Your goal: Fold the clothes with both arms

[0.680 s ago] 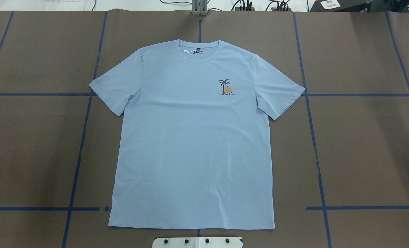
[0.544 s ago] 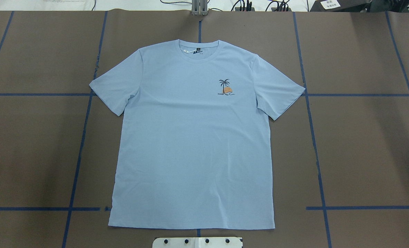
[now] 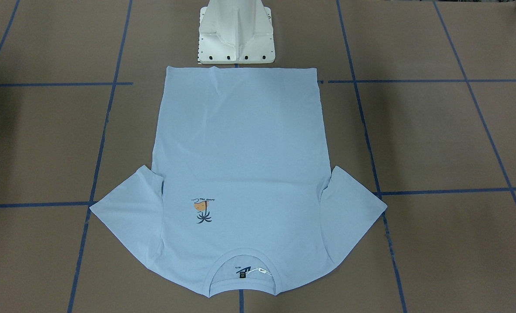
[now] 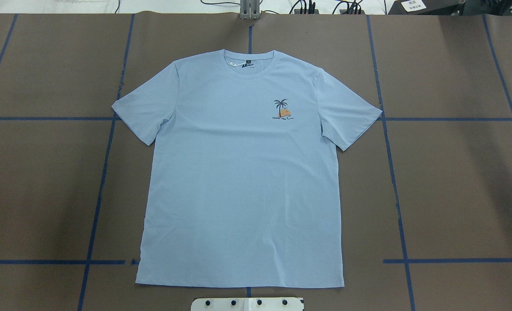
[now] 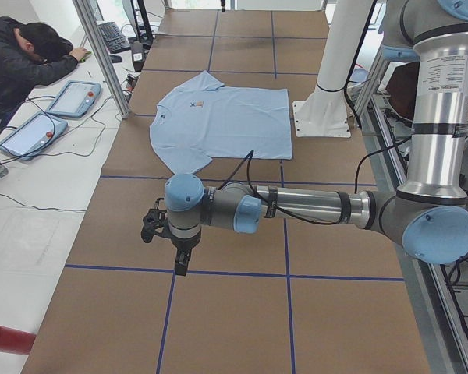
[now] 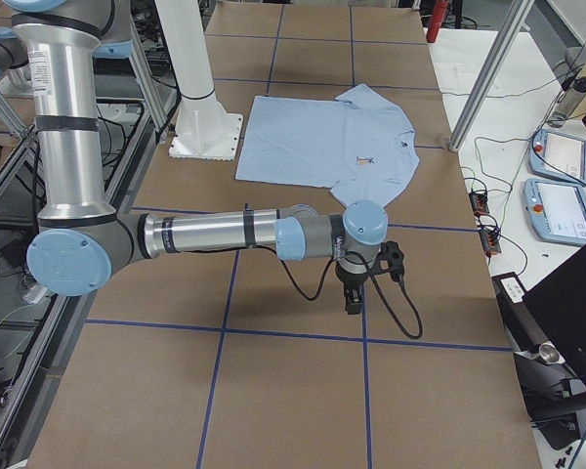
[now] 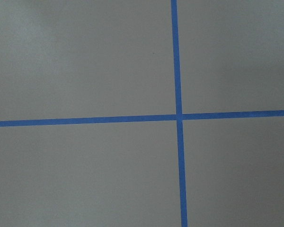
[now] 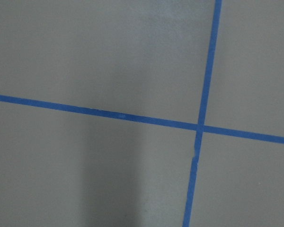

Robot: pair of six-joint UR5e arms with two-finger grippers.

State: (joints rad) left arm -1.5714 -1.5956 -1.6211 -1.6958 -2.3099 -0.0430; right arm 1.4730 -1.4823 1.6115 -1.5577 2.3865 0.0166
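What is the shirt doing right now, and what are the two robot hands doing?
T-shirt: spread flat, not folded, palm print facing up.
Left hand: over bare table, off the T-shirt; open or shut, cannot tell.
Right hand: over bare table, off the T-shirt; open or shut, cannot tell.

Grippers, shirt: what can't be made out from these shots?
- Left gripper: open or shut, cannot tell. It shows only in the exterior left view, and small.
- Right gripper: the same, only in the exterior right view.
- Wrist views: no fingers in frame, only table and tape.
- Shirt label: text too small in the overhead and front-facing views.
- Shirt's back: hidden, since it lies flat with its front up.
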